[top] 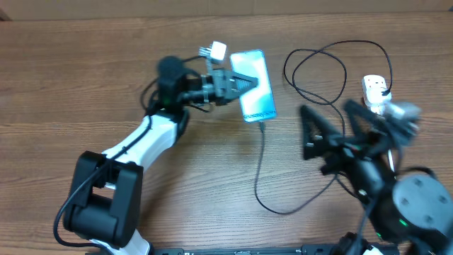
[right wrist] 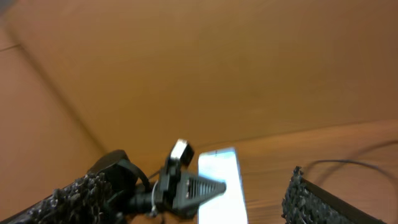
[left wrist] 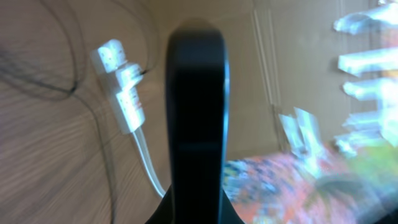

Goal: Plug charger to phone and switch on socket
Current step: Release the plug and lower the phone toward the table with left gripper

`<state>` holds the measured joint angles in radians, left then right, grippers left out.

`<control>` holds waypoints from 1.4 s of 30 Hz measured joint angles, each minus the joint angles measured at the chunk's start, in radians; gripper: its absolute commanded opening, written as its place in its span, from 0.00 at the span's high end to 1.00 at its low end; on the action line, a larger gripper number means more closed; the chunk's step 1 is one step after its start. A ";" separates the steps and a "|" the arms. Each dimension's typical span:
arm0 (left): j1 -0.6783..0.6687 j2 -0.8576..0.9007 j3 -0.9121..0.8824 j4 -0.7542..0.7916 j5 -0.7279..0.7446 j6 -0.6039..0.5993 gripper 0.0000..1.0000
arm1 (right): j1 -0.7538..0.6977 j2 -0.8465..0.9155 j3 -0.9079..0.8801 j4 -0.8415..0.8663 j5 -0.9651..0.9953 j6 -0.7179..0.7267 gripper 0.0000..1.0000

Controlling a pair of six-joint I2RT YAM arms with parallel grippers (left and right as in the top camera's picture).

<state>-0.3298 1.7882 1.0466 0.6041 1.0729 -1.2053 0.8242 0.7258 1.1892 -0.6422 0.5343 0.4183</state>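
While the phone [top: 256, 88] is held screen-up above the table [top: 85, 85], the charger [top: 259, 170] meets its near short edge. From there the cable runs toward the robot, curls round and climbs in loose loops to the socket [top: 374, 86] at the far right, which is partly hidden by the right arm. The left gripper [top: 244, 81] grips the phone's left edge with its jaws drawn together to a point, and the right gripper [top: 327, 117] hangs between the cable loops and the socket, jaws spread wide.

Socket [top: 375, 86] partly behind blurred R arm [top: 368, 145]
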 measured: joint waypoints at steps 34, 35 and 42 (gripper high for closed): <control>0.063 0.285 0.213 -1.154 -0.290 0.900 0.87 | 0.000 0.266 0.000 -0.058 0.093 0.238 0.00; 0.063 0.288 0.215 -1.154 -0.286 0.893 0.83 | 0.000 0.266 0.000 -0.051 0.093 0.238 0.00; 0.063 0.318 0.223 -1.154 -0.276 0.867 0.63 | 0.000 0.266 0.000 0.029 0.094 0.241 0.00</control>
<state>-0.2665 2.1059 1.2694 -0.5495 0.7971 -0.3382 0.8246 0.9913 1.1892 -0.6132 0.6281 0.6594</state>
